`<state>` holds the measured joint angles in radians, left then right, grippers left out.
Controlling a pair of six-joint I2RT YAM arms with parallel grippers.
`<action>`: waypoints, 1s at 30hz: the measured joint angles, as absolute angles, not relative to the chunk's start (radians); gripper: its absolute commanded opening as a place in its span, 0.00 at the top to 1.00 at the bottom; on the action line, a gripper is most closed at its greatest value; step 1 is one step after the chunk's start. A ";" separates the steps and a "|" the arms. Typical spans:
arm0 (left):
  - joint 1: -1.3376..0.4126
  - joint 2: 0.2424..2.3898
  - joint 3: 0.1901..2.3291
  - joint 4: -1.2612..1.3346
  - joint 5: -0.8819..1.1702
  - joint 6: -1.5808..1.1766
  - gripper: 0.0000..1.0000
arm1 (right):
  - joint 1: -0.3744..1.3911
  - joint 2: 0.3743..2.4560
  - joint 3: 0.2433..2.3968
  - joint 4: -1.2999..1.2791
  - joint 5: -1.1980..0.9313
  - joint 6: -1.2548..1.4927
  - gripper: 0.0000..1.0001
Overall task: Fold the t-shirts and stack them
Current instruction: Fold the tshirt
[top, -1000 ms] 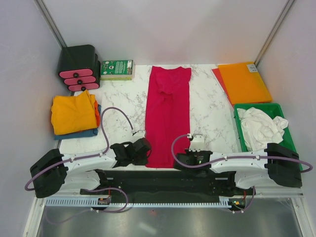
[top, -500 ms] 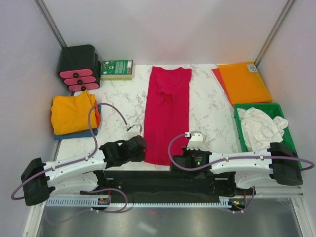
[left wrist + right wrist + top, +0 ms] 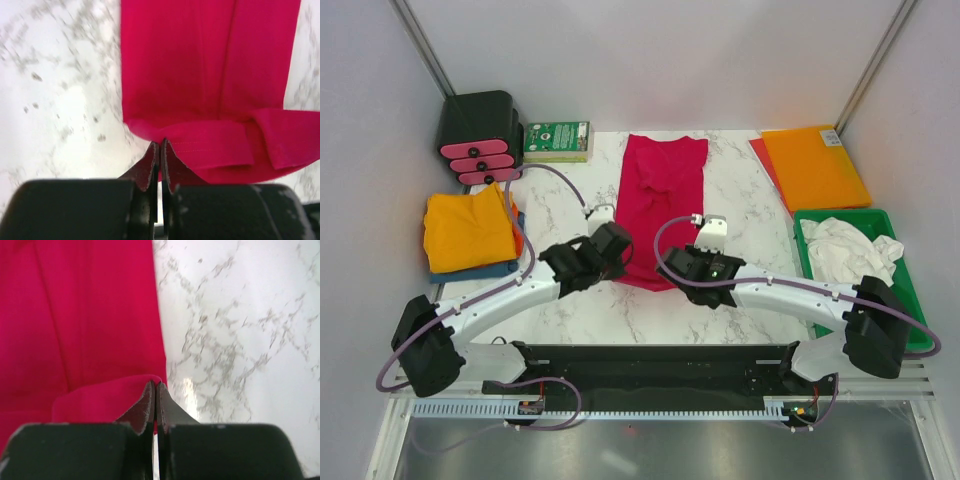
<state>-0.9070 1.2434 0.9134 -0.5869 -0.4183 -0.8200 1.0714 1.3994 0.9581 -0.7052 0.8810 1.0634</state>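
The red t-shirt (image 3: 663, 195) lies long and flat in the middle of the white marble table (image 3: 740, 300), with its neck end at the far side. I see its near edge curled up and over the rest of the cloth. My left gripper (image 3: 160, 150) has its two fingers pressed tight together on the left corner of that edge, with a bit of red cloth pinched between them. My right gripper (image 3: 155, 390) does the same at the right corner, fingers squeezed together on the red cloth. Both grippers sit about halfway up the table, one at each side of the shirt. On the right, near my right arm, there is a green tray (image 3: 845, 214), and a white t-shirt (image 3: 850, 255) lies in it in a crumpled heap. Just past the tray, in the far right corner, a flat orange sheet (image 3: 815, 165) rests on the table. On the left side a folded yellow t-shirt (image 3: 468, 230) sits on top of a blue t-shirt (image 3: 485, 270), and only the blue edge peeks out under it. Behind that pile stands a black box (image 3: 480, 120) with three pink ends (image 3: 480, 163) facing me; I cannot tell what is inside it. A small green pack (image 3: 557, 140) lies right beside the black box.
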 measured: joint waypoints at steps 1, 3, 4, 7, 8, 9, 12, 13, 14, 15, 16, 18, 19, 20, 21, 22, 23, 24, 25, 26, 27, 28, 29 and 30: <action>-0.870 1.263 0.936 -0.582 -0.413 -0.802 0.98 | 1.030 1.415 0.968 -0.680 0.875 1.022 1.00; -0.786 1.312 0.979 -0.559 -0.405 -0.764 0.98 | 0.957 1.451 0.989 -0.633 0.860 0.956 1.00; -0.752 1.339 1.002 -0.550 -0.400 -0.746 0.98 | 0.920 1.473 1.003 -0.611 0.851 0.921 1.00; -0.685 1.438 1.085 -0.537 -0.389 -0.699 0.98 | 0.836 1.559 1.065 -0.554 0.822 0.835 1.00; -0.672 1.481 1.122 -0.531 -0.385 -0.683 0.98 | 0.812 1.597 1.096 -0.535 0.810 0.808 1.00; -0.665 1.517 1.156 -0.526 -0.383 -0.670 0.98 | 0.791 1.633 1.131 -0.523 0.801 0.785 1.00; -0.647 1.617 1.245 -0.509 -0.372 -0.636 0.98 | 0.744 1.728 1.227 -0.489 0.770 0.724 1.00; -0.642 1.638 1.266 -0.507 -0.367 -0.629 0.98 | 0.732 1.755 1.259 -0.482 0.760 0.706 1.00; -0.638 1.654 1.280 -0.506 -0.364 -0.624 0.98 | 0.721 1.780 1.290 -0.477 0.752 0.691 1.00; -0.632 1.674 1.298 -0.507 -0.363 -0.617 0.98 | 0.711 1.802 1.319 -0.471 0.743 0.678 1.00; -0.625 1.695 1.317 -0.505 -0.361 -0.611 0.98 | 0.701 1.820 1.341 -0.464 0.734 0.667 1.00; -0.608 1.730 1.349 -0.502 -0.355 -0.604 0.98 | 0.681 1.856 1.383 -0.453 0.717 0.648 1.00; -0.597 1.748 1.363 -0.501 -0.353 -0.603 0.98 | 0.670 1.872 1.399 -0.448 0.707 0.640 1.00; -0.585 1.766 1.378 -0.501 -0.348 -0.601 0.98 | 0.660 1.884 1.411 -0.446 0.702 0.634 1.00; -0.573 1.784 1.393 -0.500 -0.342 -0.598 0.98 | 0.645 1.900 1.425 -0.442 0.693 0.625 1.00; -0.561 1.802 1.407 -0.500 -0.337 -0.595 0.98 | 0.636 1.911 1.431 -0.437 0.688 0.621 1.00; -0.551 1.819 1.420 -0.500 -0.336 -0.591 0.98 | 0.624 1.922 1.436 -0.433 0.682 0.615 1.00; -0.543 1.837 1.434 -0.499 -0.333 -0.588 0.98 | 0.613 1.935 1.441 -0.429 0.676 0.611 1.00; -0.536 1.851 1.444 -0.499 -0.331 -0.585 0.98 | 0.606 1.944 1.443 -0.426 0.673 0.607 1.00; -0.528 1.869 1.459 -0.500 -0.329 -0.582 0.98 | 0.596 1.954 1.443 -0.422 0.668 0.604 1.00; -0.522 1.885 1.471 -0.499 -0.326 -0.581 0.98 | 0.590 1.964 1.444 -0.419 0.665 0.603 1.00; -0.519 1.896 1.479 -0.499 -0.323 -0.579 0.98 | 0.586 1.975 1.444 -0.417 0.658 0.601 1.00; -0.516 1.909 1.489 -0.500 -0.317 -0.577 0.98 | 0.579 1.983 1.444 -0.416 0.654 0.601 1.00; -0.513 1.923 1.499 -0.500 -0.311 -0.574 0.98 | 0.576 1.991 1.444 -0.415 0.649 0.599 1.00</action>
<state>-0.5133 1.9228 1.4986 -0.4995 -0.3115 -0.5739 0.5762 1.9915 1.4437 -0.4152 0.6491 0.5995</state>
